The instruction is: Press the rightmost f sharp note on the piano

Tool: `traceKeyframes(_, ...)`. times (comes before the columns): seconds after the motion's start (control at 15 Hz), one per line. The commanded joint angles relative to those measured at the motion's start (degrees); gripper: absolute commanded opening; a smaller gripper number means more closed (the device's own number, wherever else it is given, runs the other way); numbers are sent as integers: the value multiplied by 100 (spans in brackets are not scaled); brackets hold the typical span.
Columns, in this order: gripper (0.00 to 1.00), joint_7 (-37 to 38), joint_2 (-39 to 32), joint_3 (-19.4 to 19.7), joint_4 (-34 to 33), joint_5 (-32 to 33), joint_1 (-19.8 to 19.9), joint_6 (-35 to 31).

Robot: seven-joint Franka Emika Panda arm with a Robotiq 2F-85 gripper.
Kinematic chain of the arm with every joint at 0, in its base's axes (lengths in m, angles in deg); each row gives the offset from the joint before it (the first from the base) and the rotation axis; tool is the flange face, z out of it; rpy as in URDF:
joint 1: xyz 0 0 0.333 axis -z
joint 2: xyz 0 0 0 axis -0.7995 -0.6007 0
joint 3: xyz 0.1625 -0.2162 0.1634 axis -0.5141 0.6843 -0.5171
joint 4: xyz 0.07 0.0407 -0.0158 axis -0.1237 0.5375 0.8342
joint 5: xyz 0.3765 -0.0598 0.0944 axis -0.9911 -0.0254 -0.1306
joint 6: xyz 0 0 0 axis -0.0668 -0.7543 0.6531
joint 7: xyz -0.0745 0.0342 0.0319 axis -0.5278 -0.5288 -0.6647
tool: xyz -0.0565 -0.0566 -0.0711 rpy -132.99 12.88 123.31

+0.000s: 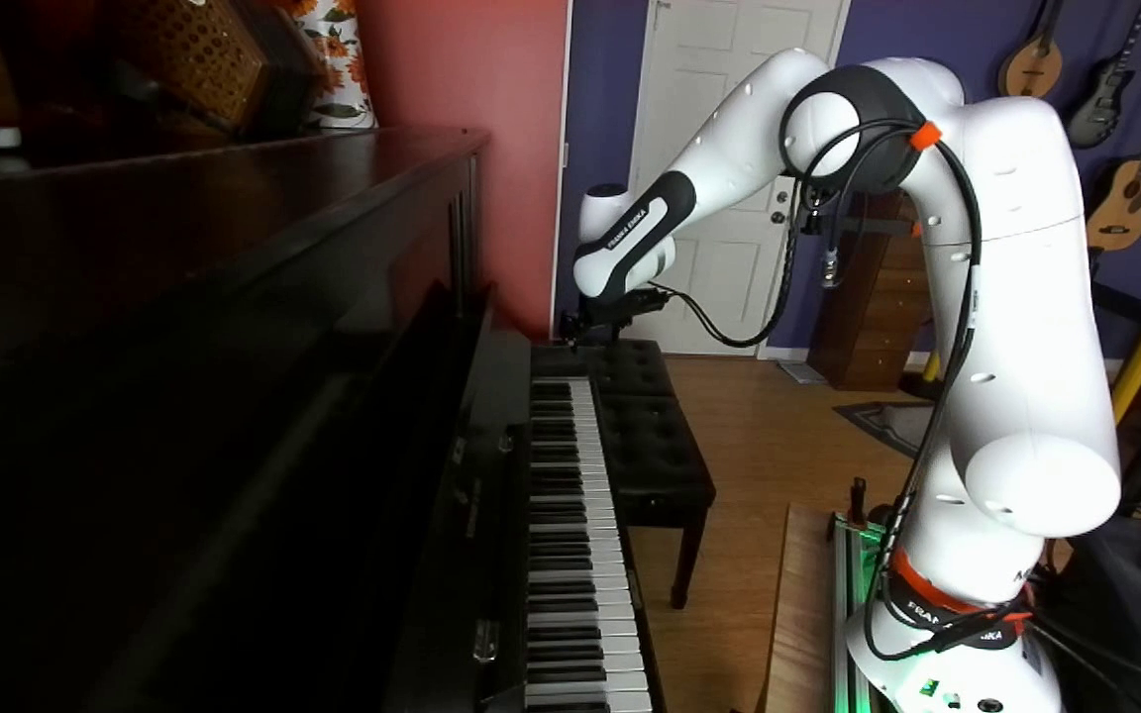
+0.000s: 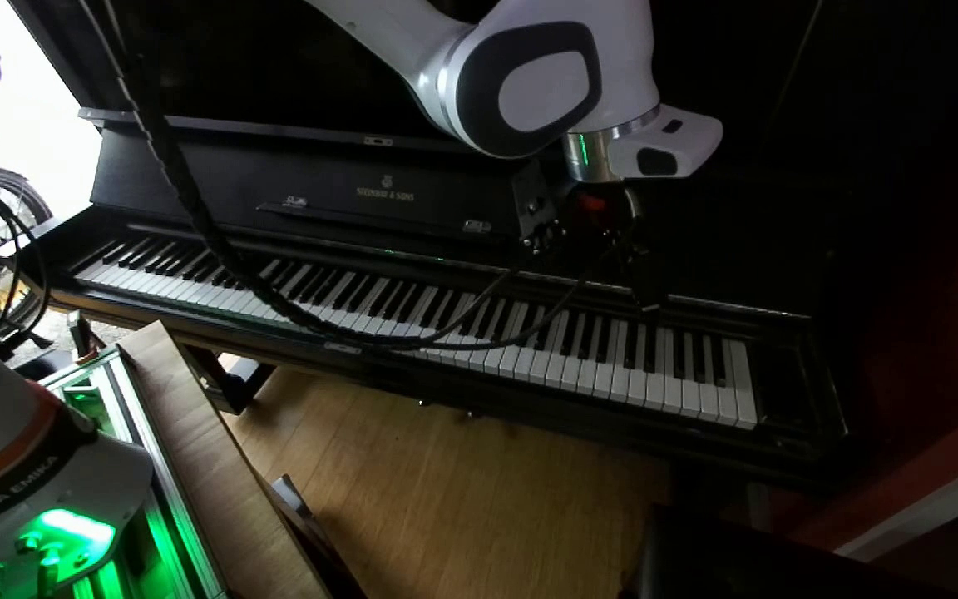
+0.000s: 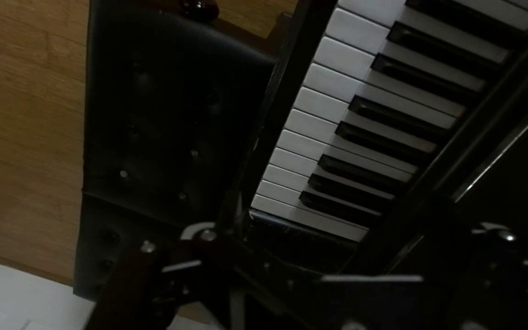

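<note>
The dark piano (image 2: 437, 179) is standing along the far side in an exterior view, its black and white keys (image 2: 404, 304) running from left to right. The white arm (image 2: 545, 91) is leaning over it, and the jaws are hanging above the right end of the keys. In the wrist view the jaws are standing wide apart, with the last keys showing between them. In an exterior view, the padded bench (image 1: 650, 446) is standing just to the right of the keys. Farther right, the arm's base (image 1: 996, 678) is sitting beside a wooden surface (image 1: 793, 594), and at the far right guitars (image 1: 1122, 203) are hanging on a purple wall (image 1: 907, 25).
</note>
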Motion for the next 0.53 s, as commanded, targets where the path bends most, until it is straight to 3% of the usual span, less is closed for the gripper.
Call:
traceKeyframes(0.0, 100, 111, 601, -16, 498, 171, -47, 280)
traceKeyframes(0.47, 100, 22, 690, -172, 406, 75, 99, 357)
